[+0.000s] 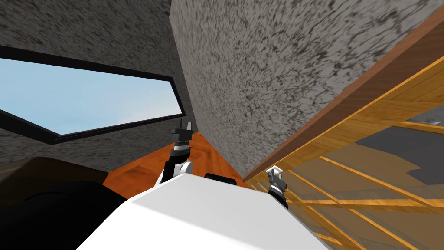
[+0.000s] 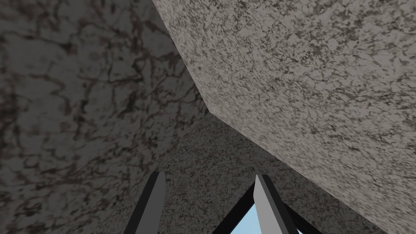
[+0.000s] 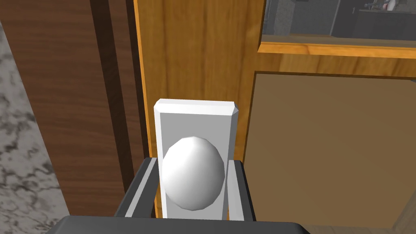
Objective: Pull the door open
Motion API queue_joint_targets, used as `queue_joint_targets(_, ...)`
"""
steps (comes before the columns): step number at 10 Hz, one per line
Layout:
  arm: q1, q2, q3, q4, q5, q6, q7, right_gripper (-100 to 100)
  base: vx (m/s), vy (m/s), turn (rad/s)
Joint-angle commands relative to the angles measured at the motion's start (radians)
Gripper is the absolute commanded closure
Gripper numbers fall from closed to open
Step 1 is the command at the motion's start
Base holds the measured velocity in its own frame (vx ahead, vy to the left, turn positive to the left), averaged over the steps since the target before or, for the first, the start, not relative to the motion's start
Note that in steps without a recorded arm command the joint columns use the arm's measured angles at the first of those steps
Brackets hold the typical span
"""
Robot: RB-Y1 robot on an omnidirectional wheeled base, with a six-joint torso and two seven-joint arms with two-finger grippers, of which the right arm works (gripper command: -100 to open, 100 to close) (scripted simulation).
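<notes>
Right wrist view: the right gripper (image 3: 193, 160) seems to squeeze the white knob (image 3: 193, 178) on the wood door (image 3: 195, 48). In the head view the knob sits low, right of middle; the left gripper (image 1: 185, 130), fingers (image 2: 152, 203) apart, is mid-frame.

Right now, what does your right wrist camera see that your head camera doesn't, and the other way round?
Extra in the right wrist view: the round white knob on its white plate, with the right end effector shut on the knob's sides. Extra in the head view: the window with blue sky, the orange floor and the left end effector, up by the wall corner. Both share the wooden door, the speckled grey wall and the right end effector at the door's edge.
</notes>
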Motion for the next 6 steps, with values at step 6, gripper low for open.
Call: queue_joint_targets(6,0.020,-0.033,0.074,-0.041,0.042,-0.006,-0.048,100,-0.195,0.013,0.060)
